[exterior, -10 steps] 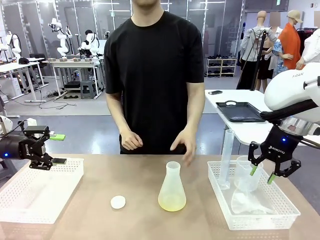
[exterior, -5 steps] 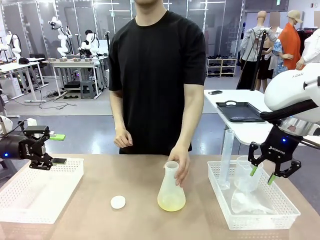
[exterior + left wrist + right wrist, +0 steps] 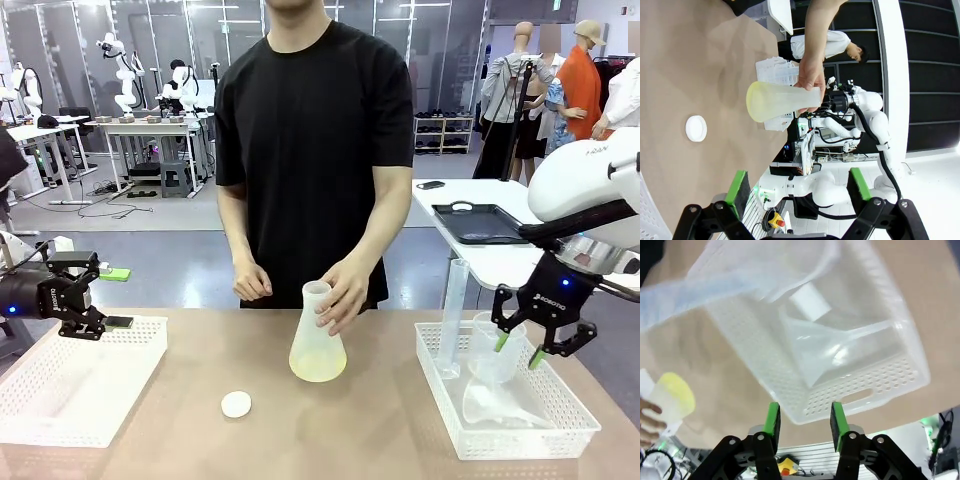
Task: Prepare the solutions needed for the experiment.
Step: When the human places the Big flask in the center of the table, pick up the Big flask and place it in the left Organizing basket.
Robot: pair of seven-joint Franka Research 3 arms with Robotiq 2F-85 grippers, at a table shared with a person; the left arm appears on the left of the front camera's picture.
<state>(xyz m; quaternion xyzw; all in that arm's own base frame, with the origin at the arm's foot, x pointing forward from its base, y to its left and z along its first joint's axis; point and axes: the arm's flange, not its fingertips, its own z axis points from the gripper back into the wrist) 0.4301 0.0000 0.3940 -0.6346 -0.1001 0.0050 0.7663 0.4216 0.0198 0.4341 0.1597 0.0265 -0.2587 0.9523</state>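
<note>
Tabletop centre: person's hand (image 3: 345,297) holds flask (image 3: 314,335) of solutions (image 3: 318,369) near upright, midway between left gripper (image 3: 118,298) and right gripper (image 3: 520,350), both agape, empty.

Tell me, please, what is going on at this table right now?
A person's hand grips the neck of a conical flask that holds a little pale yellow liquid, near the middle of the table. A white stopper disc lies on the table apart from it, untouched. The left gripper hovers open at the far edge of the left basket. The right gripper hovers open over the right basket, which holds a measuring cylinder and a funnel.
</note>
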